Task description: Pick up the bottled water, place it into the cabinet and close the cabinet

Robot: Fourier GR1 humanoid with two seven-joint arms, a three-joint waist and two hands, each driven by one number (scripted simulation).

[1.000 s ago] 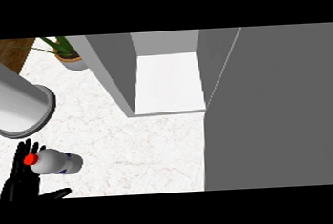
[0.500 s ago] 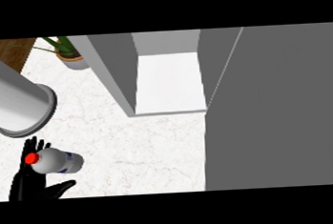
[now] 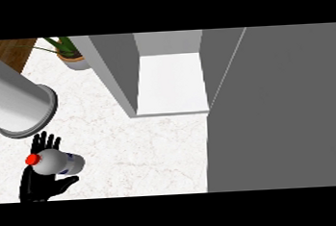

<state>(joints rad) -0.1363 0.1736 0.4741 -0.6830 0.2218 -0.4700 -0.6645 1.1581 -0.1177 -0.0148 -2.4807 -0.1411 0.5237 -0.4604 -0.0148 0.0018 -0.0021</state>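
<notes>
Since a second ago the bottled water (image 3: 57,163) has stayed about where it was and the left robot hand (image 3: 41,183) has shifted a little up and to the right, higher in view. Small shift only. Your read: the grasp is being set, not a lift; pick-up not done yet.

Left robot hand sits at the lower left of the head view, palm under or behind the bottle, fingers (image 3: 45,141) straight and spread past the cap end, thumb out to the right. Not curled round the bottle. Whether the palm touches the bottle, can't tell. Right robot hand doesn't show at all.

Bottle stands upright on the table (image 3: 151,149), white marbled top, near the left edge. Looks white and rounded, red cap at the left in view, a dark blue band of label on the right part. Upright, so it'll likely tip over if you nudge it.

Cabinet (image 3: 170,76) stands open, well apart from the bottle, up and to the right; pale shelf inside visible. Grey cabinet door (image 3: 284,109) fills the right side. A grey-white cylindrical object stands at the upper left. Potted plant (image 3: 69,52) at the top left.

Placing and door closing remain to do.
</notes>
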